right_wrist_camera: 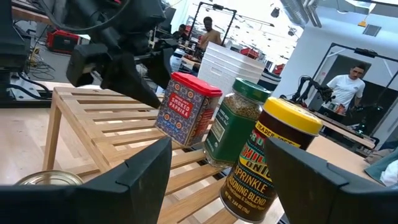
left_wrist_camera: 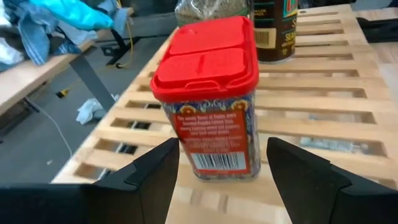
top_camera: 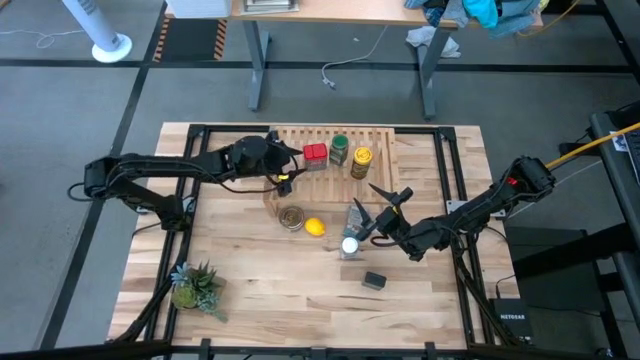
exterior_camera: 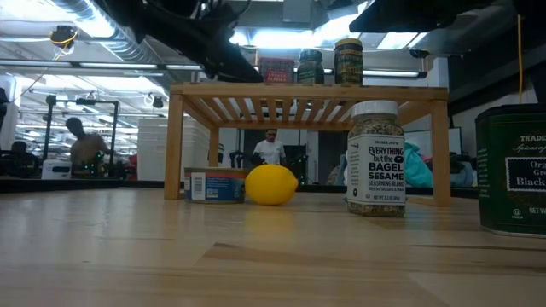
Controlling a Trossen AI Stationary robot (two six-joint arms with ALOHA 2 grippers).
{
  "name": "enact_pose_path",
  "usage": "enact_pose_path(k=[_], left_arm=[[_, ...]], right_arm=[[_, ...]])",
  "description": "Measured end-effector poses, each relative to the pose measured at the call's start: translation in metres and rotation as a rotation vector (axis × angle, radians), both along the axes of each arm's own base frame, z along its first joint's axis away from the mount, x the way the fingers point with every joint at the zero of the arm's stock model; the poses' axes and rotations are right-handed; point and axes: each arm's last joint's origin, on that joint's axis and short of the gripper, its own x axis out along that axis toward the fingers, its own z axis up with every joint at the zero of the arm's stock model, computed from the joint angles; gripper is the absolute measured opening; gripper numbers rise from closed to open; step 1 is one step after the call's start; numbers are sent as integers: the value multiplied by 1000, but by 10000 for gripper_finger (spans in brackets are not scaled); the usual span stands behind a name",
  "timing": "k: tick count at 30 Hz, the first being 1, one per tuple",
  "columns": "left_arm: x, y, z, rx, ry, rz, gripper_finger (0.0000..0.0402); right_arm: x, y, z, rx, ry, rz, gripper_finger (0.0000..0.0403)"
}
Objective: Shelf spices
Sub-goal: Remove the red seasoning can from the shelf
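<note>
With 3 spices on the shelf (top_camera: 385,150), the white-lidded jar (top_camera: 350,245) stood upright on the counter (top_camera: 280,300) just beside the open, empty right tool (top_camera: 378,222), nearer than the open left tool (left_wrist_camera: 221,171) facing the red tin (left_wrist_camera: 208,93).

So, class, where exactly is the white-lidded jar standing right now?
In the high view, the white-lidded jar stands on the tabletop in front of the shelf, right of the lemon, near the right end effector.

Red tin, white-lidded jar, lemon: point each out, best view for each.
red tin (left_wrist_camera: 208,68): left wrist view, on its red lid.
white-lidded jar (exterior_camera: 376,162): low view, on its front label.
lemon (exterior_camera: 271,185): low view, on the middle of its rind.
</note>
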Motion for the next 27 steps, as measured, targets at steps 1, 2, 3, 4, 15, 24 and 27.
enact_pose_path(k=[1,2,3,4,15,24,27], left_arm=[[2,0,0,6,-8,-1,237],[3,1,0,10,-22,-1,237],[4,1,0,14,-33,-1,237],[5,2,1,18,-38,-2,237],[5,3,1,50,-39,-9,237],[2,14,4,18,-77,-55,237],[3,17,2,10,-75,-67,237]], right_arm=[[0,0,0,0,0,0,259],[0,0,0,0,0,0,259],[0,0,0,0,0,0,259],[0,0,0,0,0,0,259],[0,0,0,0,0,0,259],[0,0,0,0,0,0,259],[0,0,0,0,0,0,259]])
